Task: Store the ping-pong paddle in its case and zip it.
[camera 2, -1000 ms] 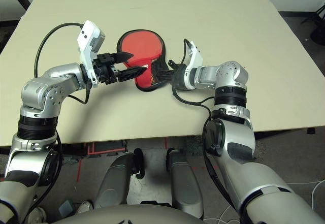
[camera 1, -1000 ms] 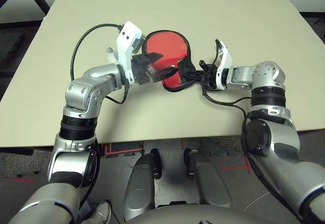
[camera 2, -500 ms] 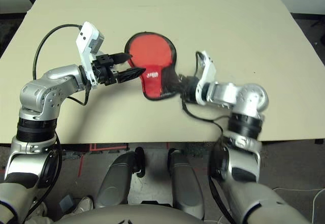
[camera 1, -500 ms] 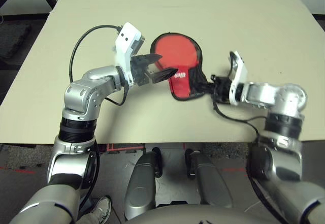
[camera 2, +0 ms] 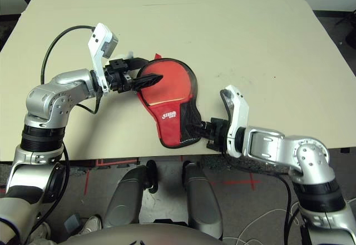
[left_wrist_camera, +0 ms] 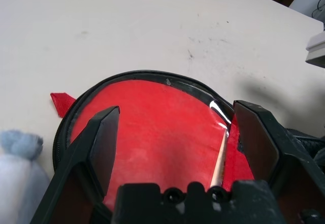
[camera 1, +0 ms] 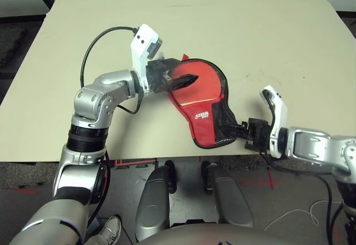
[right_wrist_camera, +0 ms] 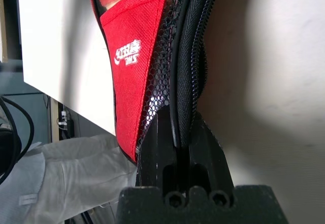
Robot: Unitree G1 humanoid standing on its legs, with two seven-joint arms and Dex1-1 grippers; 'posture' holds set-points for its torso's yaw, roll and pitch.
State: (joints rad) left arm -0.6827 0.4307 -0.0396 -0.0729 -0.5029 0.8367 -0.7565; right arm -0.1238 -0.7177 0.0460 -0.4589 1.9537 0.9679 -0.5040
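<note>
The red case (camera 1: 203,114) with black trim lies on the table (camera 1: 261,39), its narrow end at the front edge. The ping-pong paddle (left_wrist_camera: 162,132) lies inside it, with its red face and a pale wooden edge showing through the open side. My left gripper (camera 1: 186,81) is open and holds nothing. Its fingers (left_wrist_camera: 104,142) straddle the round end just above the paddle's face. My right gripper (camera 1: 240,129) is shut on the case's black zip edge (right_wrist_camera: 185,56) at the narrow end, beside the mesh pocket.
A pale fluffy thing (left_wrist_camera: 20,155) lies beside the case's round end, near a red fabric tab (left_wrist_camera: 62,103). The table's front edge (camera 1: 167,157) runs just under the right gripper, with floor below. Open tabletop stretches beyond the case.
My right gripper has drawn back toward the front edge and to the right, dragging the case's narrow end with it, so the case has slid the same way. The left gripper stays open over the round end.
</note>
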